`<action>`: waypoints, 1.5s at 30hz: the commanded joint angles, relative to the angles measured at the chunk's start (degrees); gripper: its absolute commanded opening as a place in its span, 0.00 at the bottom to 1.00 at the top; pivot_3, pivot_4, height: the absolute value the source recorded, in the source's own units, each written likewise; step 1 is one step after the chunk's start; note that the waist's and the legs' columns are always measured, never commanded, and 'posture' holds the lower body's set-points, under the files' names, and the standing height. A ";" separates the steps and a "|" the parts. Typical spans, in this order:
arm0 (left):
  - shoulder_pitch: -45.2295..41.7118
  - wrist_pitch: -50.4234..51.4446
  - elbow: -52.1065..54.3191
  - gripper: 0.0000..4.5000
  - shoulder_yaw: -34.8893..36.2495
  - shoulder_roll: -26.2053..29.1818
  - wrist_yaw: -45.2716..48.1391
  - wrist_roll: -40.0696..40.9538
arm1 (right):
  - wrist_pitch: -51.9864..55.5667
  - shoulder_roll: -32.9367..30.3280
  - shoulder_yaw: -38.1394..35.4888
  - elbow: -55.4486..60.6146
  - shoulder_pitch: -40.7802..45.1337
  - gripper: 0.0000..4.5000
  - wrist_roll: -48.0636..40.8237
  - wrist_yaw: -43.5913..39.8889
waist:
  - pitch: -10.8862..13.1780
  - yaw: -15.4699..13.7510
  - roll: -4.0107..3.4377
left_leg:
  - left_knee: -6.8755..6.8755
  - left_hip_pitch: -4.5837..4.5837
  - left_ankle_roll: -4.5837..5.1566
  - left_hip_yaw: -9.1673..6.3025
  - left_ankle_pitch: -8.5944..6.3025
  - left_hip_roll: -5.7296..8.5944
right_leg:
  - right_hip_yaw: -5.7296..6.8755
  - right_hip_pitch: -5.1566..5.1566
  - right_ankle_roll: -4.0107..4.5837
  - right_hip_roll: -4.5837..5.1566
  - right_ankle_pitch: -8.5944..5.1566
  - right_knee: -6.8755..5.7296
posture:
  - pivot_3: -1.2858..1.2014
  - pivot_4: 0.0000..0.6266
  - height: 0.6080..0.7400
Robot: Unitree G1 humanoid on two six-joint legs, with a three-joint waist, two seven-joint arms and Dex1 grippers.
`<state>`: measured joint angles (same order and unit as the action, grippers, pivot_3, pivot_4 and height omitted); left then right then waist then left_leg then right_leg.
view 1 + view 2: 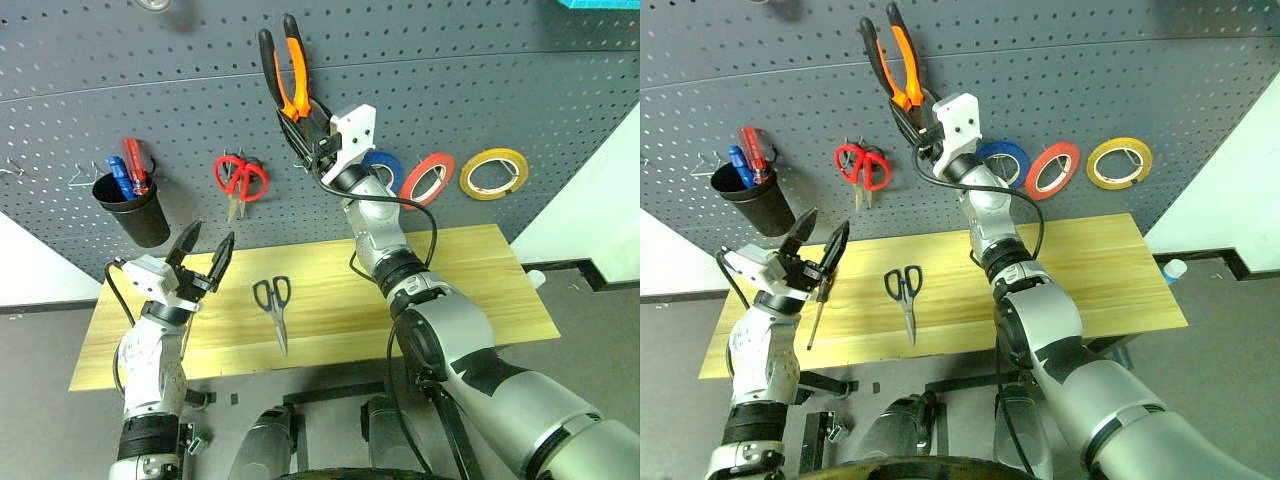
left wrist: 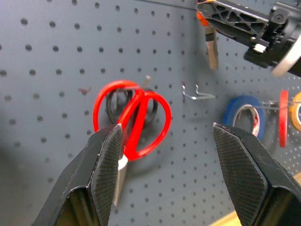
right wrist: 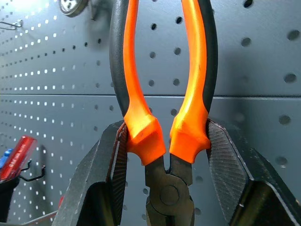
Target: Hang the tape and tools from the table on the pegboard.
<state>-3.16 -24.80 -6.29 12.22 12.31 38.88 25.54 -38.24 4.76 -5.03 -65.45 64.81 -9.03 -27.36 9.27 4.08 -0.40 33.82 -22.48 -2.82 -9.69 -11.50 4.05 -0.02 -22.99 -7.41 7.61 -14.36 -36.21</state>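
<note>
My right gripper (image 1: 305, 125) is raised against the dark grey pegboard (image 1: 500, 80) and is shut on the orange-and-black pliers (image 3: 162, 136). It grips them just above the joint, with the handles pointing up. The yellow tape (image 1: 494, 173) hangs on the pegboard at the right. Dark-blue-handled scissors (image 1: 274, 300) lie on the wooden table (image 1: 470, 280), left of centre. A slim screwdriver (image 1: 814, 325) lies near the table's left end, partly under my left gripper (image 1: 203, 253). That gripper hovers open and empty above it, facing the pegboard.
Red-handled scissors (image 1: 240, 180) hang on the pegboard left of the pliers. A blue roll (image 1: 385, 165) and a red roll (image 1: 430, 178) hang beside the yellow tape. A black cup (image 1: 135, 215) holding red and blue screwdrivers hangs at the left. A bare hook (image 2: 197, 96) juts out near the red scissors.
</note>
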 commanded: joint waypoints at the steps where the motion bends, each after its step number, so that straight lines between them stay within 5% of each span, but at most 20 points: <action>1: 1.85 1.20 4.86 0.72 0.09 0.54 -1.12 0.33 | -2.74 0.26 -0.64 -0.62 3.39 0.46 1.11 2.26 | 0.51 -0.35 0.04 | 0.00 0.00 0.00 -0.02 0.00 -0.01 | 0.00 0.00 0.02 -0.01 -0.01 -0.01 | 0.54 0.29 1.00; 30: 3.87 3.82 11.55 0.72 -0.27 0.35 -2.00 2.02 | -3.84 -3.98 -2.18 -7.84 6.67 0.46 8.13 12.43 | 2.08 -1.85 0.32 | 0.02 -0.41 -0.13 -0.02 0.09 0.01 | -0.03 -0.42 0.29 -0.04 -0.02 -0.04 | 0.55 0.28 1.00; 38: 3.37 3.83 10.70 0.72 0.21 0.39 -1.64 1.93 | -1.52 -4.05 -2.92 -8.53 4.92 0.46 8.00 8.13 | 2.07 -1.76 0.32 | 0.05 -0.39 -0.21 -0.05 0.16 0.01 | -0.03 -0.41 0.45 -0.06 0.06 -0.05 | 0.55 0.26 1.00; 41: 2.71 3.86 10.07 0.72 0.14 0.30 -1.41 1.99 | 0.31 -3.85 -4.43 -8.02 4.04 0.68 5.34 1.13 | 2.07 -1.73 0.33 | 0.05 -0.38 -0.24 -0.05 0.18 0.00 | -0.03 -0.41 0.45 -0.08 0.07 -0.05 | 0.55 0.26 1.00; 45: 1.17 3.63 8.55 0.72 0.18 0.17 -1.16 1.84 | -1.48 -4.67 -3.10 -7.27 3.32 0.97 7.55 3.02 | 2.06 -1.70 0.33 | 0.05 -0.38 -0.27 -0.04 0.19 0.00 | -0.03 -0.41 0.29 -0.08 0.16 -0.04 | 0.54 0.24 1.00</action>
<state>-1.38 -19.66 2.10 12.00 12.34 37.31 26.91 -38.25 0.96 -8.02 -74.56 67.58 -1.65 -25.68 11.33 2.38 -0.07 33.88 -22.85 -3.13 -9.73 -11.29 4.05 -0.05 -23.40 -7.11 7.52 -14.20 -36.25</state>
